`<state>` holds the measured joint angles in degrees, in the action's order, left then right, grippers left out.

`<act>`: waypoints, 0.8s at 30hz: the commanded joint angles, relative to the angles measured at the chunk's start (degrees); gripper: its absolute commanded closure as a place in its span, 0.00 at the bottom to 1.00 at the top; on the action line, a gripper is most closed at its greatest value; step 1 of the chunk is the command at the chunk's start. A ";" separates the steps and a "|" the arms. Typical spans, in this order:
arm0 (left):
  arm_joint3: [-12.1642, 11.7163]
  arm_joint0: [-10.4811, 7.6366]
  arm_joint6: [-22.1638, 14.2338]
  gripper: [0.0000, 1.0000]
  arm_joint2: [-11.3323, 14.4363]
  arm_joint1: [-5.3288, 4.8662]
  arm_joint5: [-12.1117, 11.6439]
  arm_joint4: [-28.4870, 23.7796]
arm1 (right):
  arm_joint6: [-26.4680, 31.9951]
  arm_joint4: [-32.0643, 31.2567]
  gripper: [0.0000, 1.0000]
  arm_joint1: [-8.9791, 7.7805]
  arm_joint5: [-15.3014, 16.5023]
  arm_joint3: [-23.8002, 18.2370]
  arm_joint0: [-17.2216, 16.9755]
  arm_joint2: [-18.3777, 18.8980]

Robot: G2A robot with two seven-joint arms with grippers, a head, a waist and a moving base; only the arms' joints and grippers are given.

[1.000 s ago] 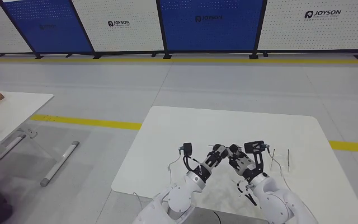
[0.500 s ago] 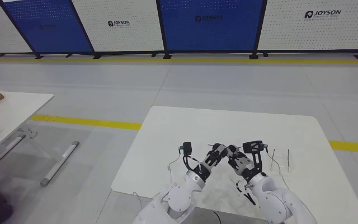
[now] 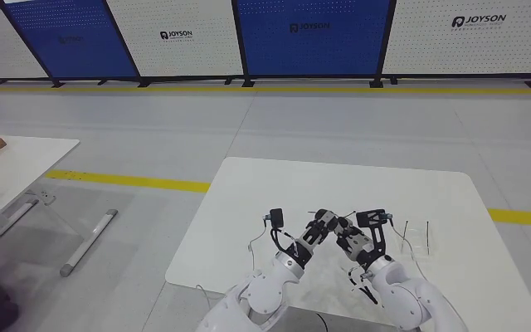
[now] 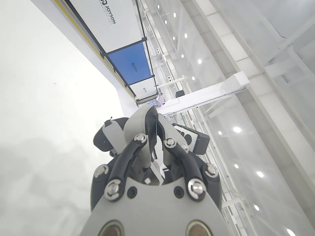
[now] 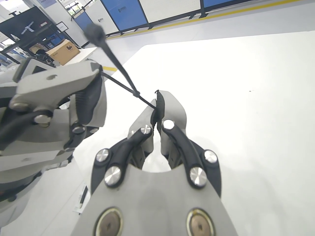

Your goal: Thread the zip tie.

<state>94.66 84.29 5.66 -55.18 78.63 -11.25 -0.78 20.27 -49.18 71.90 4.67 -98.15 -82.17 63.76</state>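
Zip tie point(image 5: 112, 56) is held by both grippers in the right wrist view. The right gripper point(image 5: 157, 105) is clenched on its thin end and the left gripper point(image 5: 96, 81) on the other, with the straps crossing between them.

In the left wrist view, the fingers point(image 4: 150, 128) are pressed shut on a thin strap.

In the top view, the grippers meet above the table's point(image 3: 332, 178) middle. Spare ties point(image 3: 406, 235) lie toward its right edge.

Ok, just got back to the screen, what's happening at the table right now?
Both arms hold one black zip tie above the white table. The right claw is shut on one stretch of it, the left claw on another, and two strands cross between them. Whether the tail is through the head yet, I cannot tell. Spare ties lie on the table beside the right arm.
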 commanded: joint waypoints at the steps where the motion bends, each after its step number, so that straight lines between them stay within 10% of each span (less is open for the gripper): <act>1: 0.57 0.15 -0.04 1.00 0.00 -0.01 -0.20 0.14 | 0.10 -0.01 1.00 0.01 -0.02 0.14 0.03 -0.01; 24: 4.59 2.04 -0.08 1.00 -0.09 -0.24 -1.19 1.58 | 1.13 -0.59 1.00 -0.11 0.40 0.85 -0.34 0.39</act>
<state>99.22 86.31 5.54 -55.27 78.40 -12.43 0.73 21.39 -49.78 71.78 5.05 -97.29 -82.50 64.13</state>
